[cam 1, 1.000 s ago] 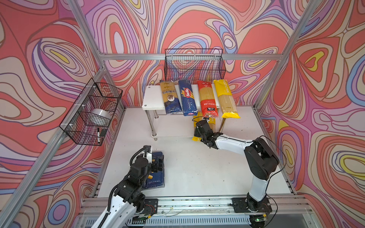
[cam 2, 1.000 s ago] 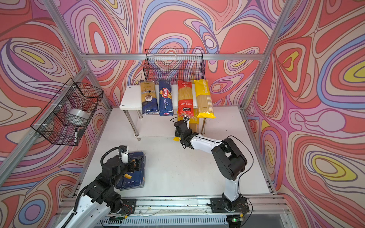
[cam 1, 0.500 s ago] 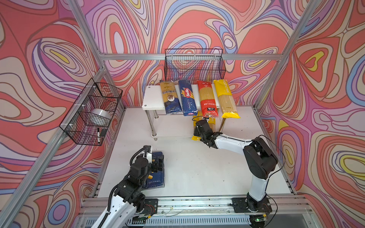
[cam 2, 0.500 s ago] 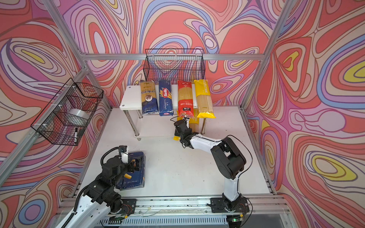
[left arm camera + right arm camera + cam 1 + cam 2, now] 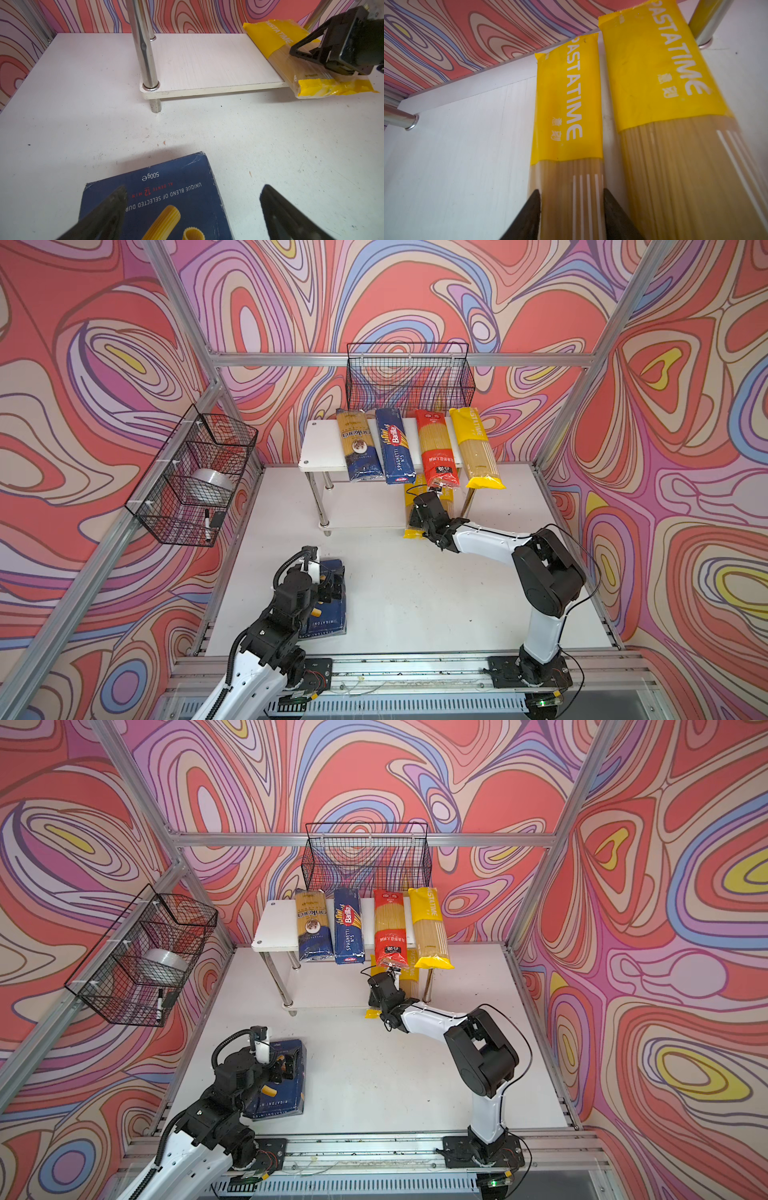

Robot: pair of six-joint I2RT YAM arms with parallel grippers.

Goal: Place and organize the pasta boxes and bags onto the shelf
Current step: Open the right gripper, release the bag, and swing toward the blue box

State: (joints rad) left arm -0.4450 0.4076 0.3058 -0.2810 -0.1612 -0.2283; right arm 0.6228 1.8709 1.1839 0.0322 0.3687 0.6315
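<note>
Your right gripper (image 5: pixel 572 199) reaches in under the top board of the shelf (image 5: pixel 320 443). Its jaws stand apart, one finger on each side of a yellow bag (image 5: pixel 566 104) that lies flat on the lower board. You cannot tell whether the tips touch it. A second yellow bag (image 5: pixel 664 72) lies just beside it and parallel, on the side of a chrome leg (image 5: pixel 708 22).

On the top board, four packs lie side by side. From the left in both top views they are the blue bag (image 5: pixel 359 445), the spaghetti box (image 5: pixel 395 448), the red bag (image 5: pixel 436 448) and a third yellow bag (image 5: pixel 476 448). All four stick out past the front edge. The left part of that board is bare.

Your left gripper (image 5: pixel 193 188) hangs over the rigatoni box (image 5: pixel 166 180). The box lies flat on the table (image 5: pixel 415 593), close to the left arm and well apart from the shelf. The jaws are wide apart, with one finger above the box face and the other above bare table beside it. The finger over the table does not touch the box, but you cannot tell whether the other one does.
</note>
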